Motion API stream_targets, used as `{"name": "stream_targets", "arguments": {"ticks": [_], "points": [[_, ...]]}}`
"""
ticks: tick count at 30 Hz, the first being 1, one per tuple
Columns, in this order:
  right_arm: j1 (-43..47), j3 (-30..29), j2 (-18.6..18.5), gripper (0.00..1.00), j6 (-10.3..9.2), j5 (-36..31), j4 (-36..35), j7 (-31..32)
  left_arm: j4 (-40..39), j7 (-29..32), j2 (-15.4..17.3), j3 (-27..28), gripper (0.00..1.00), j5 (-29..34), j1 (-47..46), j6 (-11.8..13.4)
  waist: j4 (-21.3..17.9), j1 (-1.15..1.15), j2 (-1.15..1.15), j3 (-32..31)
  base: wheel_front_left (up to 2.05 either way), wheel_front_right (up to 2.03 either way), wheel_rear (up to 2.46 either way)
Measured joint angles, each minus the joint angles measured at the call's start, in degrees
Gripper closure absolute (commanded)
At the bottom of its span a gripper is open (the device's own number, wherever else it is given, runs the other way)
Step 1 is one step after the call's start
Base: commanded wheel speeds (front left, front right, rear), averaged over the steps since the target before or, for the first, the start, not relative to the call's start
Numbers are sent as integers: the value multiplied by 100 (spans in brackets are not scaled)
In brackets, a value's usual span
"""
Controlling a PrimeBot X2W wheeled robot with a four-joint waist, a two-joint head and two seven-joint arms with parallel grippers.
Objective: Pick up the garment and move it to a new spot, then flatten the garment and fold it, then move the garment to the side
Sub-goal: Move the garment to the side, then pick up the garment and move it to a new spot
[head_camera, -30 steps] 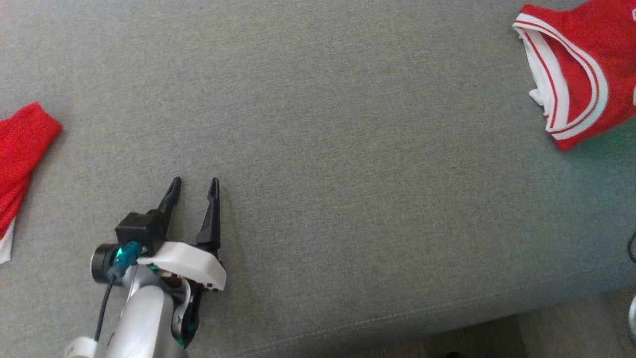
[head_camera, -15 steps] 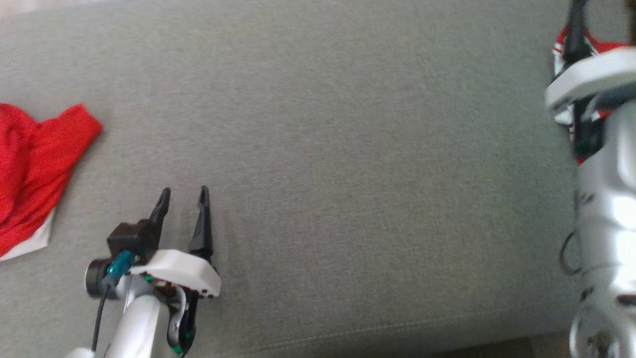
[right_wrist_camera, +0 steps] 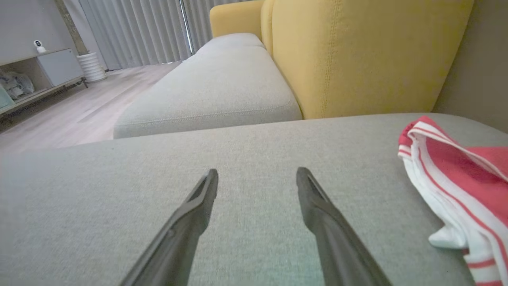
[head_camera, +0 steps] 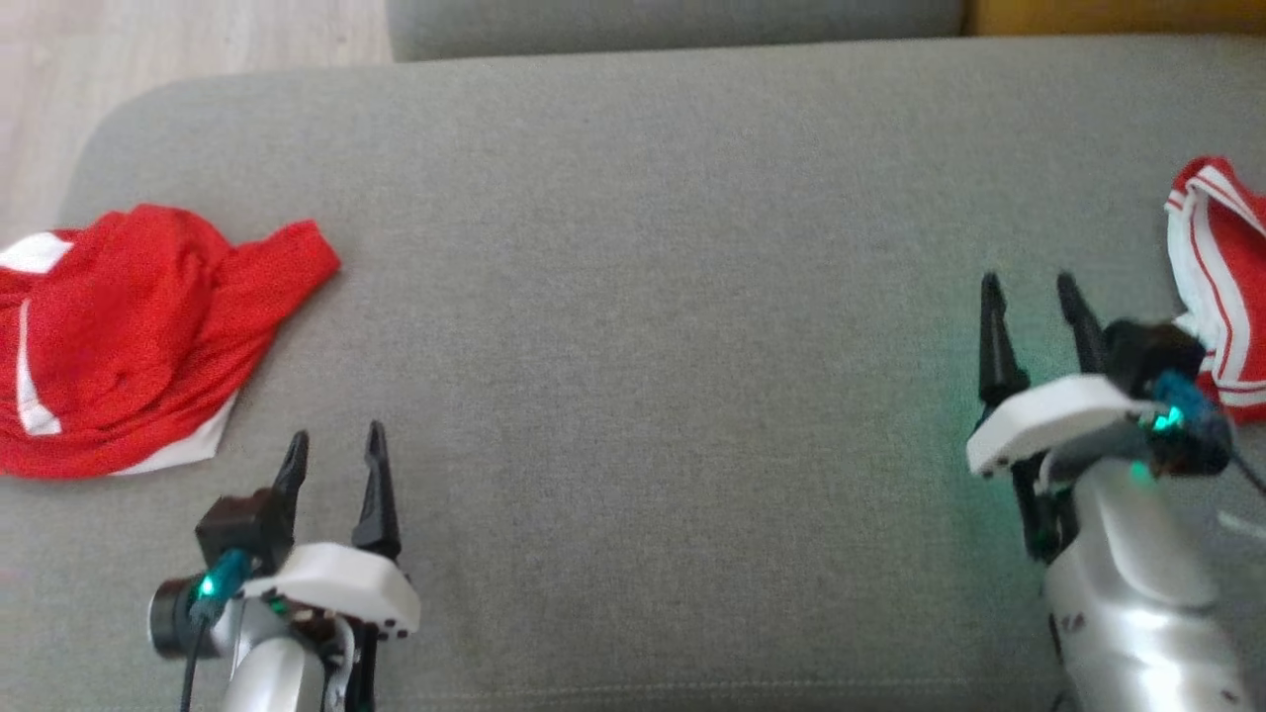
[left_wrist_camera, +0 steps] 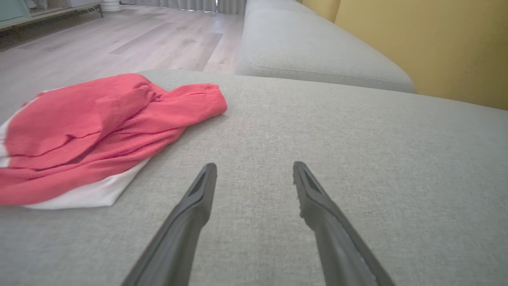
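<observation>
A crumpled red garment (head_camera: 148,336) with white patches lies at the left end of the grey sofa cushion (head_camera: 643,346); it appears again in the left wrist view as a red garment (left_wrist_camera: 99,127). A second red garment with white striped trim (head_camera: 1221,297) lies at the right edge, also seen as a striped garment (right_wrist_camera: 464,178). My left gripper (head_camera: 334,433) stands open and empty, below and right of the crumpled one; its fingers (left_wrist_camera: 198,198) rest low over bare cushion. My right gripper (head_camera: 1027,282) is open and empty, just left of the striped one.
Wooden floor (head_camera: 198,40) lies beyond the cushion's far left corner. A second grey cushion (right_wrist_camera: 222,79) and a yellow backrest (right_wrist_camera: 357,51) stand beyond it. The cushion's front seam (head_camera: 692,682) runs along the bottom of the head view.
The head camera has swung, so the whole picture shifted. My right arm came into view and its open gripper now stands left of the striped garment. The left gripper kept its open stance.
</observation>
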Motion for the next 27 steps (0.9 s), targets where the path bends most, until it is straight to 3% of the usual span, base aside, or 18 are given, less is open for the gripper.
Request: {"name": "stream_targets", "arguments": {"ticks": [7, 20, 27], "points": [[471, 487, 15, 0, 0, 453, -47, -36, -13, 0, 0, 192, 0, 1, 260, 66, 92, 0, 0, -332, 0, 0, 0], [901, 651, 29, 0, 0, 555, -523, -37, -112, 0, 0, 315, 0, 0, 529, 163, 122, 0, 0, -640, 0, 0, 0], [901, 726, 29, 0, 0, 587, -586, -37, -137, 0, 0, 275, 0, -14, 477, 156, 428, 0, 0, -537, 0, 0, 0]]}}
